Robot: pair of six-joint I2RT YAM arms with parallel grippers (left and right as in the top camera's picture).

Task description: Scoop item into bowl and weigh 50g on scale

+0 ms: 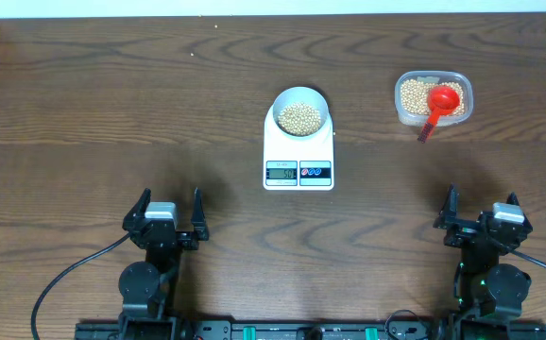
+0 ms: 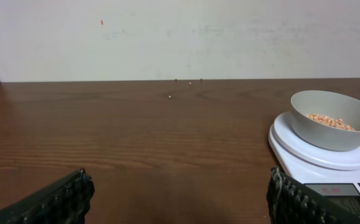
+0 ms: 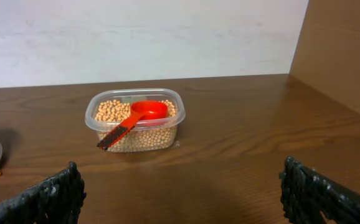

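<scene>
The white scale [image 1: 298,156] stands mid-table with the small pale bowl [image 1: 299,100] on it, holding tan-yellow beans [image 1: 299,116]. The bowl [image 2: 334,120] and scale [image 2: 304,149] also show at the right of the left wrist view. A clear plastic container [image 1: 433,98] at the back right holds more beans, with a red scoop [image 1: 440,102] lying in it; the right wrist view shows the container [image 3: 136,122] and scoop [image 3: 144,113] ahead. My left gripper [image 1: 168,216] is open and empty near the front left. My right gripper [image 1: 482,212] is open and empty near the front right.
A few stray beans [image 2: 187,82] lie on the table near the back wall. A brown side panel [image 3: 345,53] rises at the right edge of the table. The scale's display [image 1: 281,171] is lit; its reading is too small to read.
</scene>
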